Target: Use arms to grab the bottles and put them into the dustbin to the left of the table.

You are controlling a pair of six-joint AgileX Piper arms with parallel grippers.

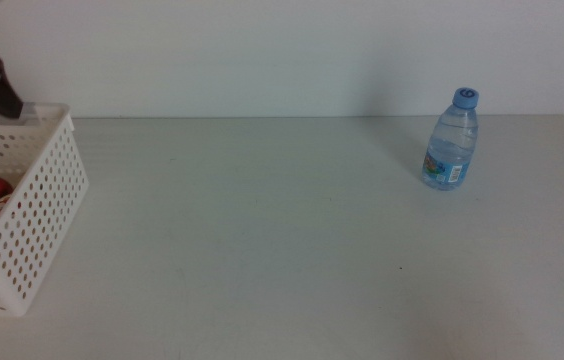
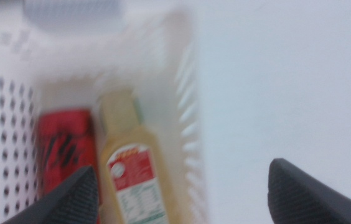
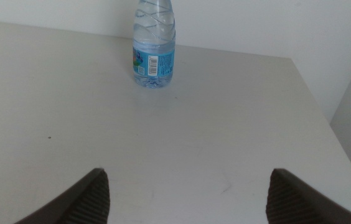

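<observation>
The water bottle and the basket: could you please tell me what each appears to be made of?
The water bottle looks like thin clear plastic: the wall is see-through and ribbed, with an opaque blue cap and a printed label. The basket looks like white moulded plastic with a fairly matte finish, its walls pierced by regular rows of small holes. Neither can be confirmed by look alone.

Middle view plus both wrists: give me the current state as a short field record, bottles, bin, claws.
in bin: red soda can with black markings and yellow tea bottle with a red and green label, lying side by side
on table: small clear water bottle with blue cap, upright, far right of the light-grey tabletop
bin: white perforated plastic basket, at the table's left edge
left claw: over the basket, jaws open, empty
right claw: low over the table, facing the water bottle, jaws open, empty
left to do: the water bottle
</observation>
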